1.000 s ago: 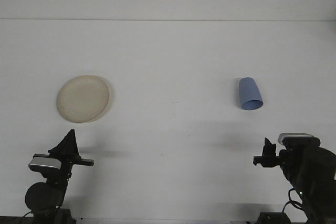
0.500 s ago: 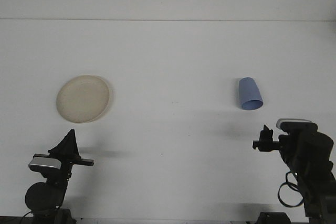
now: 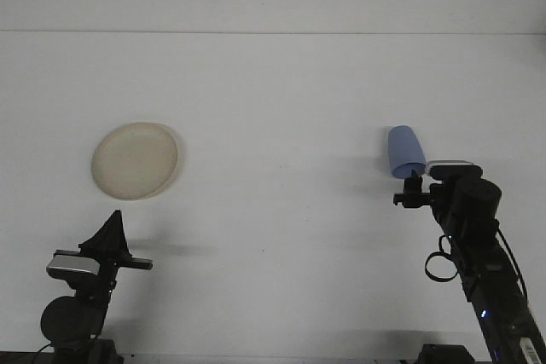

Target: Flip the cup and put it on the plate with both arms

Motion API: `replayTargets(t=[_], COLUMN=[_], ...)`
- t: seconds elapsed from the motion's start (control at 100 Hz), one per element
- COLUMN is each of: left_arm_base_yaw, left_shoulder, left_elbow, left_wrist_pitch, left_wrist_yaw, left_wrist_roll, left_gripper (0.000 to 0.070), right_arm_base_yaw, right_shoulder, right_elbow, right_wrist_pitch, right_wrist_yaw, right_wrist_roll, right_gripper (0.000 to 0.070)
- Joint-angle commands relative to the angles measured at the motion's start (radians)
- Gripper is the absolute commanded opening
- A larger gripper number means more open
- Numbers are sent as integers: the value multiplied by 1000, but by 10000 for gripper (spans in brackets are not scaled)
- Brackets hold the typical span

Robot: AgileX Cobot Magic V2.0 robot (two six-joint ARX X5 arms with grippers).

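With the blue cup (image 3: 406,153) lying on its side toward the bench's (image 3: 281,83) right edge, long axis roughly front-to-back, right pincer (image 3: 413,192) sits just in front of it, jaw state indiscernible, while left pincer (image 3: 109,240) idles near the beige plate (image 3: 136,160).

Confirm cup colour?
Blue: the cup shows best, lying on its side, in the front view.

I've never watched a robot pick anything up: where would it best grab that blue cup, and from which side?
Probably across the cup's round wall near its wider open end, coming from the near side where the right gripper is. The cup lies on its side, mouth toward the robot, so its curved sides sit exposed for a pinch.
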Motion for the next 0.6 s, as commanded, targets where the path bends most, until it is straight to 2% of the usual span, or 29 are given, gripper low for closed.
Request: replayTargets(t=[0.0,0.08,0.25,0.59], left_arm_base_yaw=[-2,-2,-2,-2], left_shoulder=[-2,-2,-2,-2], left_elbow=[-18,-18,-18,-18], left_wrist_pitch=[12,12,12,11], left_wrist_yaw=[0,0,0,0], left_wrist_roll=[-2,-2,-2,-2], left_gripper=[13,13,13,12], right_arm_base_yaw=[-7,-16,-24,-46], right_shoulder=[29,67,153,323], right_elbow=[-31,-86,-164,-175], right_wrist_pitch=[79,172,320,555], right_wrist_yaw=[0,1,1,-9], right_wrist_roll=[31,54,34,11], right_gripper=[449,449,449,448])
